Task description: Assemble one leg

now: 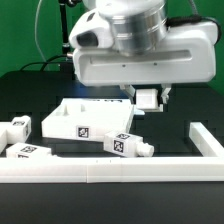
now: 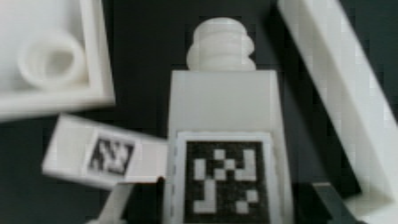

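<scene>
My gripper [image 1: 148,100] hangs above the table, just off the white square panel's [image 1: 88,118] corner on the exterior view's right. It is shut on a white leg [image 2: 222,120]. In the wrist view the leg sits between my two fingers [image 2: 118,205], with its ribbed peg end pointing away from me and a black-and-white tag on its upper face. In the exterior view only a small white piece [image 1: 148,97] shows between the fingers. A second tagged leg [image 2: 98,152] lies on the table beneath, near the panel [image 2: 36,100]; it also shows in the exterior view [image 1: 128,145].
Two more tagged legs [image 1: 18,127] [image 1: 25,150] lie at the exterior view's left. A long white border rail [image 1: 100,166] runs along the front and turns up the right side [image 1: 205,140]; it also shows in the wrist view [image 2: 347,60]. The panel has a round hole [image 2: 54,62].
</scene>
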`<state>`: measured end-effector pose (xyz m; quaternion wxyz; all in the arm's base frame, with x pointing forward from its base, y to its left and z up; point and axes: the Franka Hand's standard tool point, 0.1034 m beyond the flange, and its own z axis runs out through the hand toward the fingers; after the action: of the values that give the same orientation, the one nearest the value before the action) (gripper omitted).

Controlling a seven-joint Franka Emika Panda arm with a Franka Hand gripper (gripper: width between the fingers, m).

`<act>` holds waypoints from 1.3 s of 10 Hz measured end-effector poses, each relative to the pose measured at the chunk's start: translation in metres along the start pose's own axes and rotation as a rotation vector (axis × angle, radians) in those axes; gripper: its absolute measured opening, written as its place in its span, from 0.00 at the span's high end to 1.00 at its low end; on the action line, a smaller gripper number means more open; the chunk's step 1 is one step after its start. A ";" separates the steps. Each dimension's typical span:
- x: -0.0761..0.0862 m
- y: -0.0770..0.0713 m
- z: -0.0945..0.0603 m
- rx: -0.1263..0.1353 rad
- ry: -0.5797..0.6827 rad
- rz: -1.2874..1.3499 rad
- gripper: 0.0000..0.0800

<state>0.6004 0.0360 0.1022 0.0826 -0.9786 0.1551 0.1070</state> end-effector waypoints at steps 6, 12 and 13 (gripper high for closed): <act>-0.011 0.003 0.010 -0.016 0.425 -0.113 0.64; -0.028 0.021 -0.018 -0.010 0.820 -0.199 0.64; -0.031 0.024 -0.007 -0.014 0.821 -0.199 0.64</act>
<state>0.5653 0.0211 0.1131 0.0173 -0.9507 0.0793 -0.2992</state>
